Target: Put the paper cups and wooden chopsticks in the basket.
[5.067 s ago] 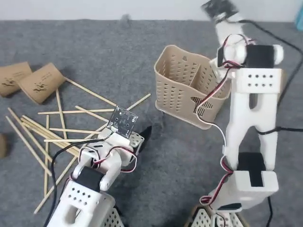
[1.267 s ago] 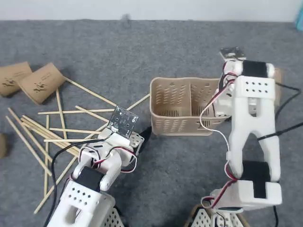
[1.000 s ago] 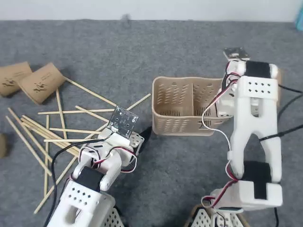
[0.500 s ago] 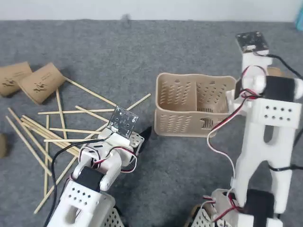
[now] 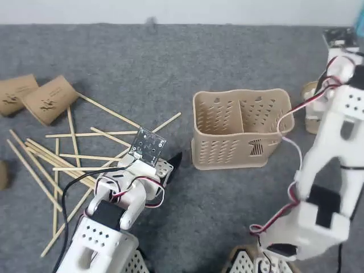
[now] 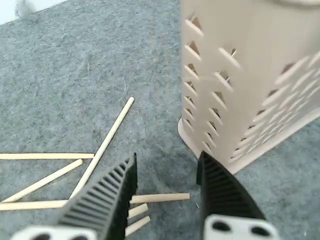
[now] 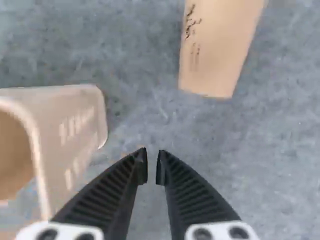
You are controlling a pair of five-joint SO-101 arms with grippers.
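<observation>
- Presently left gripper (image 6: 167,170) half open, empty; basket (image 5: 227,151) upright at its 2 o'clock.
- Right gripper (image 7: 151,162) nearly closed, empty.
- Wooden chopsticks (image 5: 85,134) scattered at table's 9 o'clock, two paper cups (image 5: 51,99) at 10.

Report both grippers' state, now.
Left gripper: open, empty.
Right gripper: shut, holding nothing.

Grey felt-covered table (image 5: 142,62) carried tan basket (image 5: 239,128), upright near centre. Wooden chopsticks (image 5: 74,149) lay scattered and crossing at left, two paper cups (image 5: 48,99) on sides beyond them, third cup (image 5: 311,120) near basket at right.
</observation>
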